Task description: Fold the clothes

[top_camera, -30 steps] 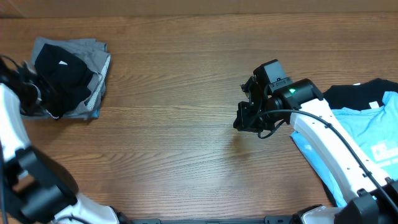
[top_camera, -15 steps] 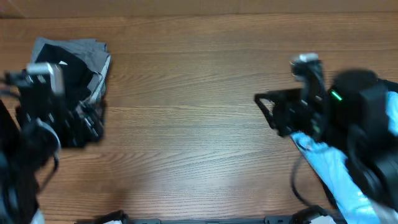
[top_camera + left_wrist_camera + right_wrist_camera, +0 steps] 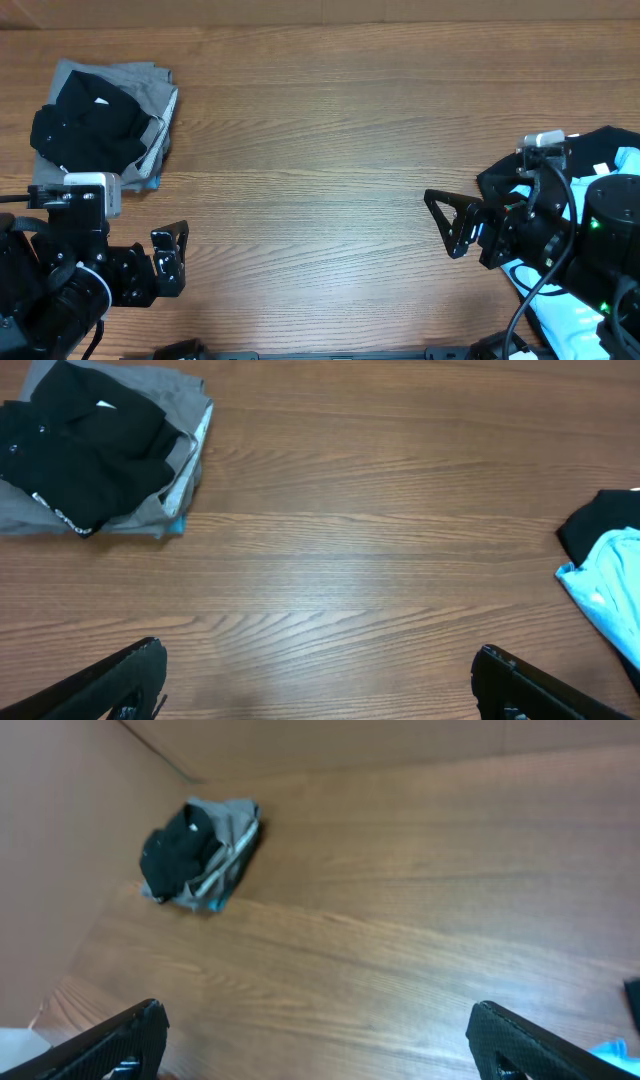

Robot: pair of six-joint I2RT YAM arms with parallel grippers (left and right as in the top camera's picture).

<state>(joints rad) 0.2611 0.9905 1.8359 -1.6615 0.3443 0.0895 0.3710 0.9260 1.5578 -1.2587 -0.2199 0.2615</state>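
Observation:
A stack of folded clothes lies at the table's far left, a black garment (image 3: pixel 90 125) on top of a grey garment (image 3: pixel 160 95). The left wrist view shows the same stack (image 3: pixel 90 455), and the right wrist view shows it (image 3: pixel 195 855) far off. At the right edge lie a crumpled black T-shirt (image 3: pixel 600 145) and a light blue T-shirt (image 3: pixel 630 160), partly hidden by my right arm. The left wrist view shows the blue one (image 3: pixel 605 585) too. My left gripper (image 3: pixel 170 260) hangs open near the front left, holding nothing. My right gripper (image 3: pixel 447 225) is open and empty, just left of the right-hand pile.
Bare wooden tabletop (image 3: pixel 320 170) stretches between the two piles. A brown wall borders the table's far and left sides in the right wrist view.
Both grippers opened. The left arm drew back from the stack toward the front edge, leaving the black garment on top. The right arm pulled back to the right.

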